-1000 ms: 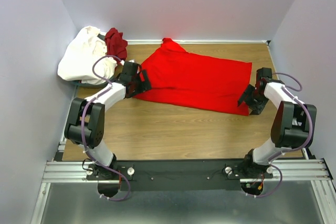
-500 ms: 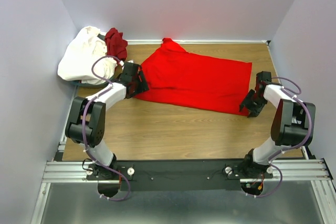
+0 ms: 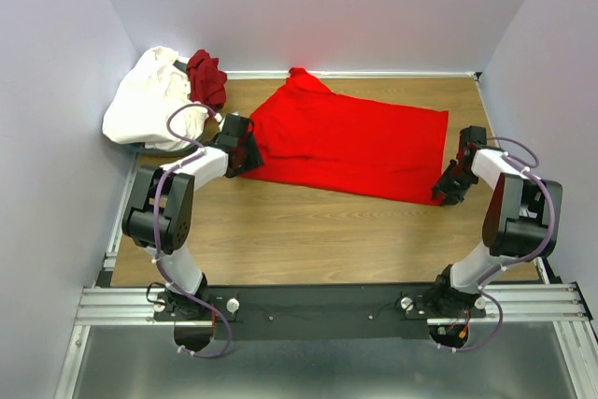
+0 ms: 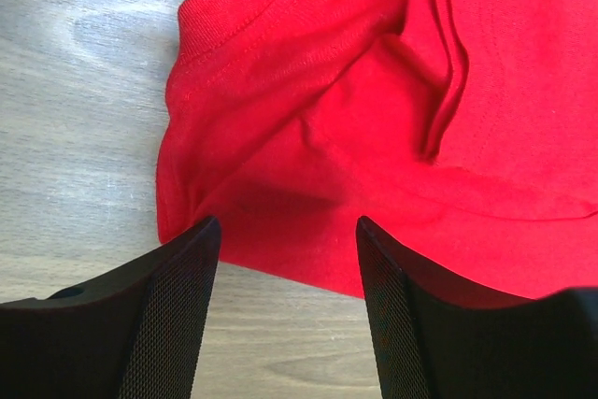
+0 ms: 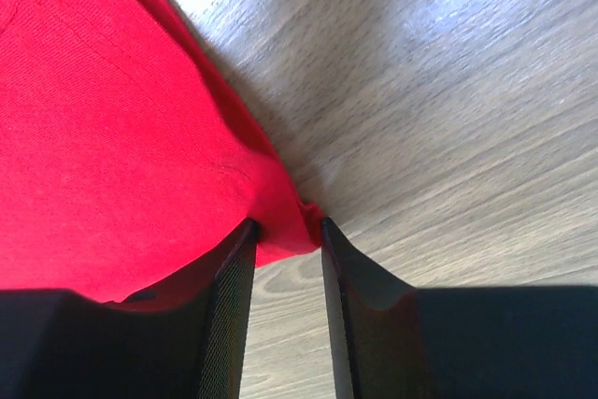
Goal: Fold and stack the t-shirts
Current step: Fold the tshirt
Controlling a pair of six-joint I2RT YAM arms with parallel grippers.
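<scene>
The bright red t-shirt (image 3: 346,142) lies spread flat across the table. My left gripper (image 3: 245,149) sits low at its left corner. In the left wrist view the left gripper (image 4: 285,221) is open, and the red t-shirt's (image 4: 374,91) hem edge lies between its tips, unpinched. My right gripper (image 3: 447,186) is at the shirt's near right corner. In the right wrist view the right gripper (image 5: 288,223) has narrowed around that corner of the red t-shirt (image 5: 93,137). Cloth touches both tips and a gap still shows behind them. The white t-shirt (image 3: 149,100) and the maroon t-shirt (image 3: 206,77) are heaped at the back left.
The wooden table (image 3: 308,231) shows bare wood in front of the red shirt. Grey walls close in on the left, back and right. The heap of white and maroon cloth overhangs the table's back left corner, just behind my left arm.
Both grippers have narrowed, the right one much more. The right gripper stayed at the shirt's corner. The left gripper edged toward the shirt's left corner.
</scene>
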